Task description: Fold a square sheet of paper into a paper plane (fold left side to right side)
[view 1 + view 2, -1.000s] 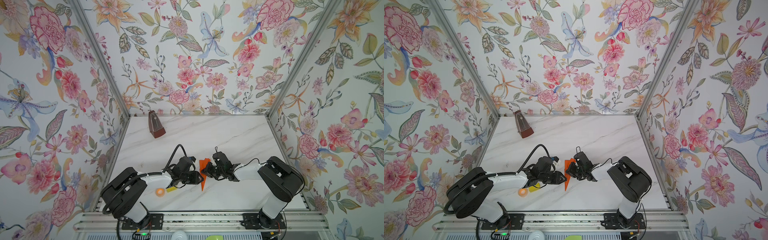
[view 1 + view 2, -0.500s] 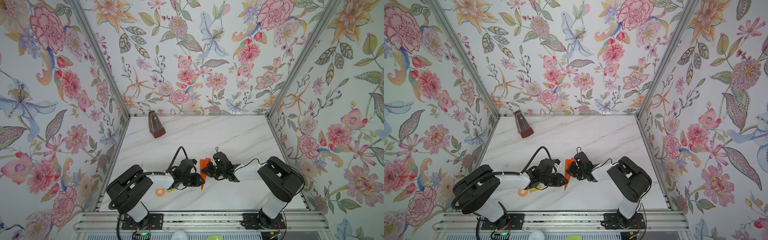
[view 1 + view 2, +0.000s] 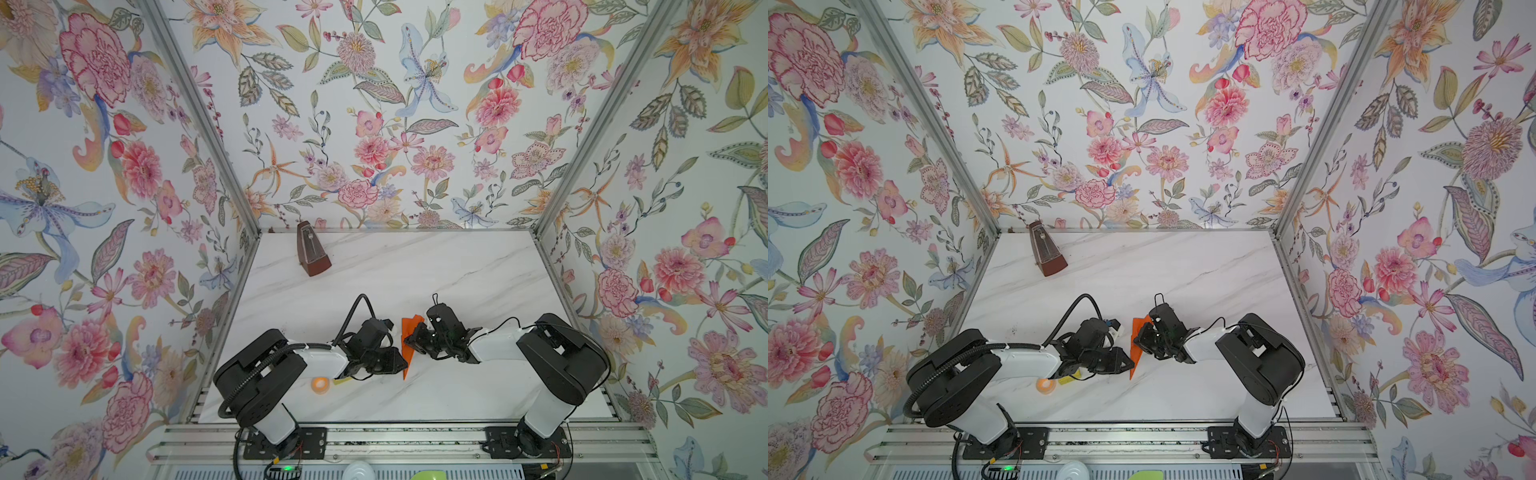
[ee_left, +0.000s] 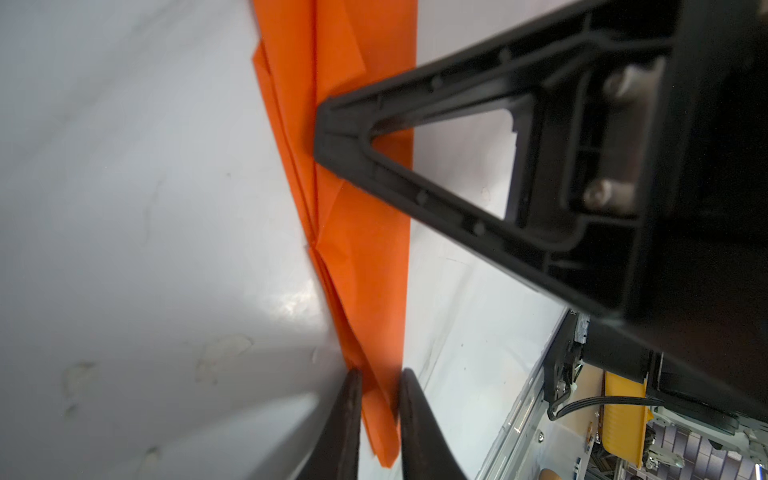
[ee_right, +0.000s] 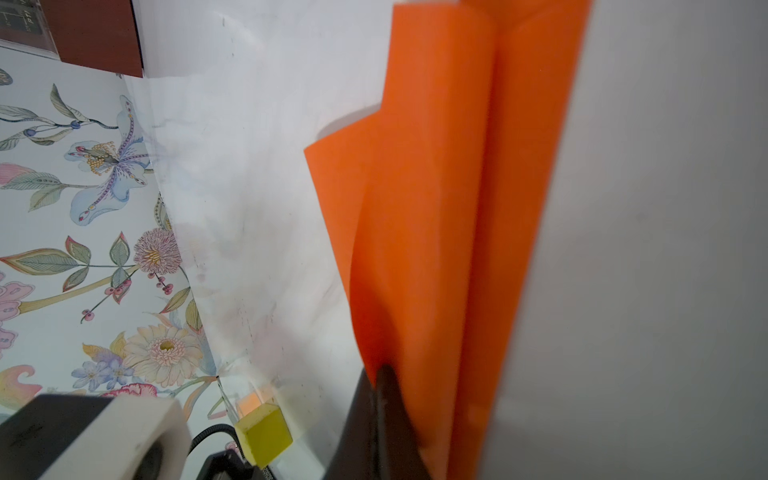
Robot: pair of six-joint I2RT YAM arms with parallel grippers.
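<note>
The square sheet of paper [image 3: 411, 323] is bright orange and folded into a narrow pointed dart, the paper plane, lying near the table's front middle in both top views [image 3: 1137, 327]. My left gripper [image 4: 378, 374] is at its near pointed end, open by a narrow gap with the paper's tip [image 4: 380, 432] between the fingers. My right gripper [image 5: 380, 370] is shut on a raised layer of the paper [image 5: 436, 208] further along. In the left wrist view a black finger [image 4: 436, 216] of the right gripper presses on the paper [image 4: 365, 257].
A brown metronome [image 3: 311, 253] stands at the back left by the wall. A small orange tape ring [image 3: 320, 384] and a yellow block [image 5: 266, 432] lie by the left arm's wrist. Floral walls enclose three sides; a metal rail [image 3: 374, 440] runs along the front.
My left gripper's jaws have narrowed around the paper's near tip. The right gripper and the paper have stayed where they were.
</note>
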